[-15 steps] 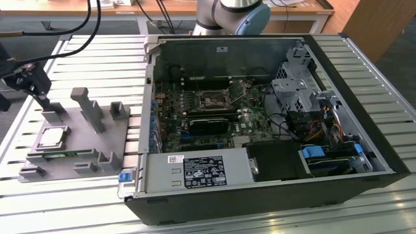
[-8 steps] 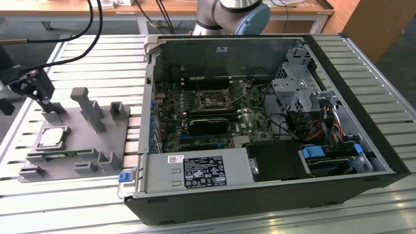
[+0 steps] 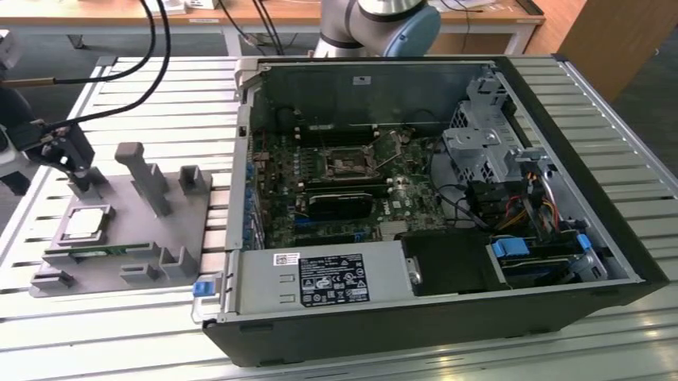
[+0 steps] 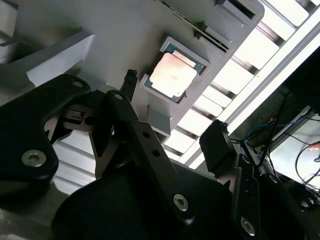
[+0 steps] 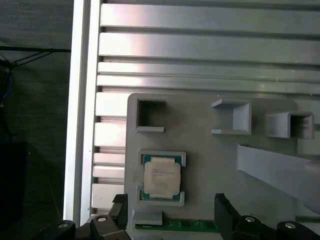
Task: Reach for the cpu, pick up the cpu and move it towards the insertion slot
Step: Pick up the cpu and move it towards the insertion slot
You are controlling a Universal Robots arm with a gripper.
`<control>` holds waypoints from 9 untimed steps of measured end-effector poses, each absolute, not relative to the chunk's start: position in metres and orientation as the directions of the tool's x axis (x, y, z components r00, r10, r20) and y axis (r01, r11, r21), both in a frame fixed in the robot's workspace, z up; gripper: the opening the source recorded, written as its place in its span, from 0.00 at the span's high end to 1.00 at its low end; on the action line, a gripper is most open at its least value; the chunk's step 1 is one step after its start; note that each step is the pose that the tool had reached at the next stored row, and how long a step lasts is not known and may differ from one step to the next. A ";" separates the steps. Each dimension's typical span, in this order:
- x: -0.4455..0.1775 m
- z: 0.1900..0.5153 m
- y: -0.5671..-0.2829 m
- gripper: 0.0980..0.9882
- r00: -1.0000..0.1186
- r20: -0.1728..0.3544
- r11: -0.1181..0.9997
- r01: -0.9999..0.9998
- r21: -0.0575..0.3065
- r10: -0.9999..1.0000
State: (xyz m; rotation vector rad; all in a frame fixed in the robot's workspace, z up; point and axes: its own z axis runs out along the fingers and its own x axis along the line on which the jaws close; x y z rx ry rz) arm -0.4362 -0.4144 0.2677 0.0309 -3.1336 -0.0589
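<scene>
Above the grey tray (image 3: 143, 234), over the corner that lies toward the exterior view's left, the black pincer (image 5: 170, 200) hangs with its two fingers spread wide apart and nothing between them. It is close over the tray but touches nothing. In a shallow pocket of the tray just under it lies the cpu (image 5: 162, 179), a thin flat square with a pale, silvery metal lid with rounded corners and a narrow green rim. Small raised brackets of the tray's matte plastic hold it at two opposite sides, and the other two sides are left open. I judge the chip light and quite stiff. Its smooth lid is likely to slip under a flat press and its underside is probably delicate, so the sound hold is on the two open edges, squarely and gently, and kept level. Beside the pocket, along the tray's edge, a thin green memory stick (image 3: 90, 254) lies in a long groove. Further across the tray stand blocky upright posts (image 3: 143, 178) and open square recesses, all in the same dull grey. The tray rests on a counter (image 3: 138, 87) of ribbed, bright aluminium slats. Close beside the tray, toward the exterior view's right, an opened black computer case (image 3: 424, 333) lies on its side. On its board is the insertion slot (image 3: 347, 165), a square with a shiny metal frame and a dark centre.
</scene>
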 end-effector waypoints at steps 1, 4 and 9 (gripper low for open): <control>-0.436 0.266 -0.415 0.23 -1.000 0.008 0.999 -0.019 0.038 -0.020; -0.436 0.260 -0.419 0.23 -1.000 0.008 0.999 -0.020 0.038 -0.020; -0.437 0.251 -0.420 0.23 -1.000 0.008 0.999 -0.024 0.038 -0.024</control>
